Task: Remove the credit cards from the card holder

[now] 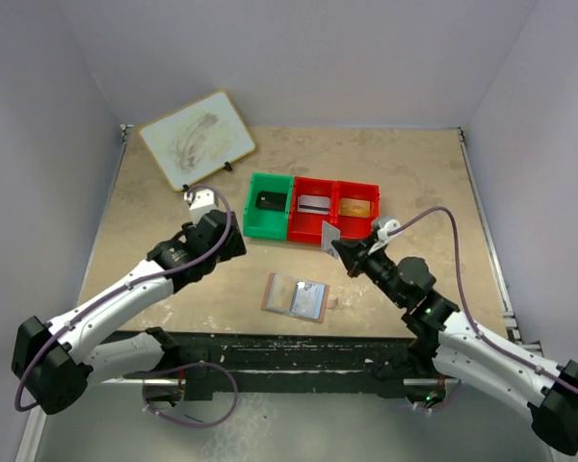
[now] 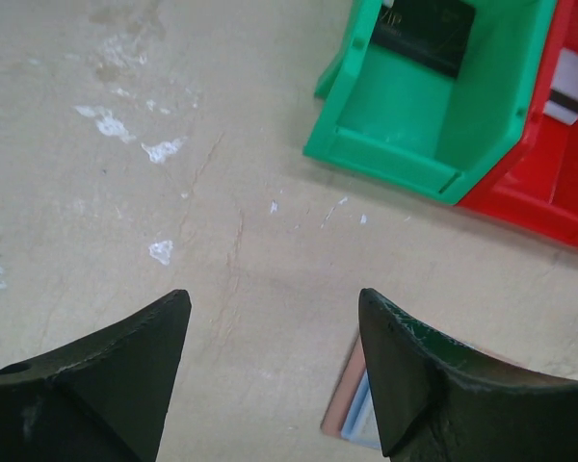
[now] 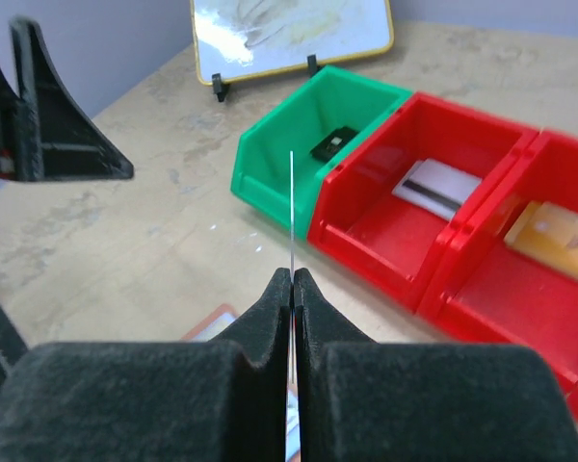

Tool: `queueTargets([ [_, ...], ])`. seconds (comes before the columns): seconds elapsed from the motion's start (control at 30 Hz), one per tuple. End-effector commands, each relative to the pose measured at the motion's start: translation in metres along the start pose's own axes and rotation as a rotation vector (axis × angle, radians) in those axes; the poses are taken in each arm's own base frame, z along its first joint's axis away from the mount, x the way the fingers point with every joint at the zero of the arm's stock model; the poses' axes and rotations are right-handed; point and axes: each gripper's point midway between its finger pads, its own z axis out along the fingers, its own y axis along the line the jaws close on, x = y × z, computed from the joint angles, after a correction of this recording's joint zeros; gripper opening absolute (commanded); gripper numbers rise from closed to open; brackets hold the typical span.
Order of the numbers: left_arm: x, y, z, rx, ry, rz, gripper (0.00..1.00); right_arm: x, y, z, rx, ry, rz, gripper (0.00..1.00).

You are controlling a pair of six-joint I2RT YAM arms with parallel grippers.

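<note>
Holding card (image 3: 292, 207) edge-on in right tool (image 3: 292, 281), clamped tight, just short of red bins (image 1: 306, 235); left tool (image 2: 275, 351) apart, empty, above tabletop (image 2: 125, 192). Holder (image 1: 296, 296) lies open on tabletop between arms. Step: binning card. Next, likely: carry over bin, release

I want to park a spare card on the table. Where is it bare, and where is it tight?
Bare: the table's back right corner, behind the red bins and right of the whiteboard; also the left strip between whiteboard and left arm. Tight: the middle, where the green bin, open wallet and right tool with its card sit close.
</note>
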Motion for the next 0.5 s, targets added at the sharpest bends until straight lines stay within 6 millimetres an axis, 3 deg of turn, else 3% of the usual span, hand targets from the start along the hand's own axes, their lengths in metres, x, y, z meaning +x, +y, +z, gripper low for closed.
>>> queueTargets([
  [0.0, -0.048, 0.005, -0.028, -0.038, -0.091, 0.062, 0.69, -0.048, 0.003, 0.017, -0.004, -0.082, -0.240, 0.00],
  [0.23, -0.092, 0.047, -0.058, -0.204, -0.264, 0.163, 0.70, -0.043, -0.023, 0.039, 0.119, 0.088, -0.462, 0.00],
  [0.33, -0.092, 0.054, -0.062, -0.184, -0.324, 0.122, 0.71, -0.046, -0.026, 0.052, 0.131, 0.099, -0.529, 0.00],
  [0.47, -0.073, 0.059, -0.050, -0.163, -0.322, 0.085, 0.72, -0.040, -0.024, 0.076, 0.112, 0.153, -0.602, 0.00],
])
